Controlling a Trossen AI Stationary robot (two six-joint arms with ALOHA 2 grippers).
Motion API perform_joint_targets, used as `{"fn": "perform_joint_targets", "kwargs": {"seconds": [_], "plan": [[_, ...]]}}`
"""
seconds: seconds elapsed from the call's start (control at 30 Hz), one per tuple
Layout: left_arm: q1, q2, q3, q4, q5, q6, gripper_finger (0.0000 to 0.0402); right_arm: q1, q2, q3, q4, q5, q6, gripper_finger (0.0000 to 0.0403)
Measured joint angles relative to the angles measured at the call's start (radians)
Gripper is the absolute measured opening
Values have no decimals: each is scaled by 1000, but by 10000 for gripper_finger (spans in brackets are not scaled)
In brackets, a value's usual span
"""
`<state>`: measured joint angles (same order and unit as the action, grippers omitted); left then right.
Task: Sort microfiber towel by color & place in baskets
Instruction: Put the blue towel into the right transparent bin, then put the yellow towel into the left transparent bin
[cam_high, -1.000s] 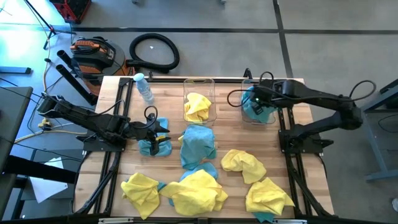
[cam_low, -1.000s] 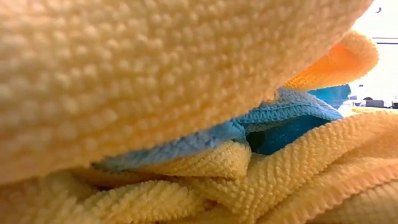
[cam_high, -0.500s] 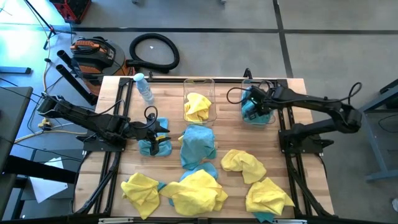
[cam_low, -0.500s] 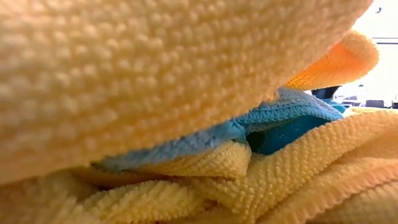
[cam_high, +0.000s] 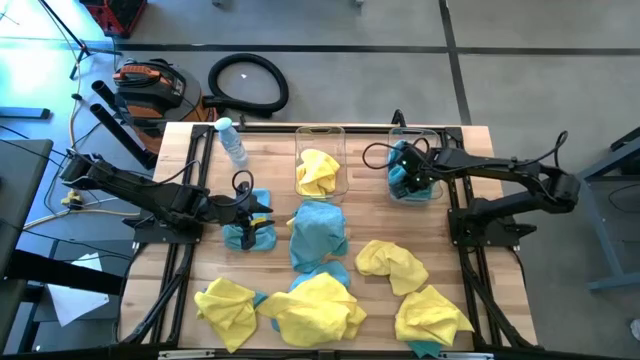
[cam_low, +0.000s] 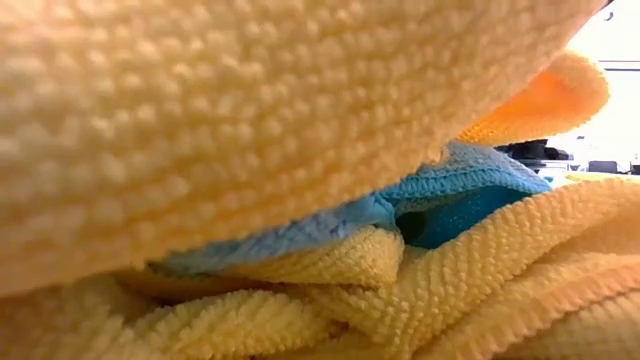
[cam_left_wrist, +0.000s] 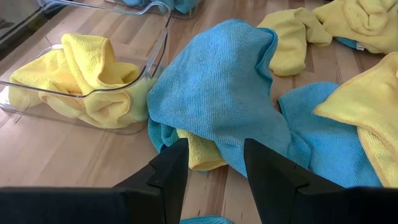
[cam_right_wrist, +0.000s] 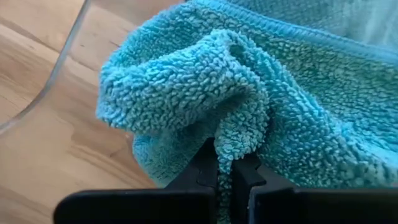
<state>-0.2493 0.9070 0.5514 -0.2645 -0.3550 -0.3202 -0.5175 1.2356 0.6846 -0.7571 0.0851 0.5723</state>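
Towels lie scattered over the wooden table (cam_high: 190, 170), yellow and teal mixed. Two clear baskets stand side by side at the far edge: the middle basket (cam_high: 320, 133) holds a yellow towel (cam_high: 317, 172), and the right basket (cam_high: 392, 140) holds a teal towel (cam_high: 425, 186). The right gripper (cam_high: 400, 168) is down inside the right basket, and in the right wrist view its fingers (cam_right_wrist: 204, 167) are pinched together on a fold of that teal towel (cam_right_wrist: 249, 112), with the basket's clear wall (cam_right_wrist: 59, 62) just beside it. The left gripper (cam_high: 262, 215) hovers high over the table's left part, above a small teal towel (cam_high: 250, 236); in the left wrist view its fingers (cam_left_wrist: 171, 171) stand apart with nothing between them. Ahead of it in that view a larger teal towel (cam_left_wrist: 217, 93) is draped over a bit of yellow cloth, touching the middle basket (cam_left_wrist: 163, 37). From above this teal towel (cam_high: 318, 232) lies in the table's middle, just in front of the yellow-filled basket. Nearer the front edge lie more yellow towels: one at the left (cam_high: 226, 305), a big one in the middle (cam_high: 315, 308) over some teal, and two at the right (cam_high: 392, 262) (cam_high: 430, 318). A small bottle (cam_high: 231, 140) lies at the far left of the table. The low view is filled by yellow cloth (cam_low: 250, 120) with a strip of teal (cam_low: 440, 190) between the folds.
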Motion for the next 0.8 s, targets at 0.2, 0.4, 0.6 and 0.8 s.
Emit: {"fn": "perform_joint_targets", "kwargs": {"seconds": [0.2, 0.4, 0.6, 0.8], "plan": [[0, 0, 0, -1, 0, -1, 142, 0, -4, 1, -2, -25, 3, 54], [0, 0, 0, -1, 0, -1, 142, 0, -36, 97, -117, -32, -1, 122], [0, 0, 0, -1, 0, -2, 142, 8, -101, 237, -291, 48, 7, 148], [0, 0, 0, 0, -22, 5, 142, 117, -279, 217, -287, 163, 85, 148]]}}
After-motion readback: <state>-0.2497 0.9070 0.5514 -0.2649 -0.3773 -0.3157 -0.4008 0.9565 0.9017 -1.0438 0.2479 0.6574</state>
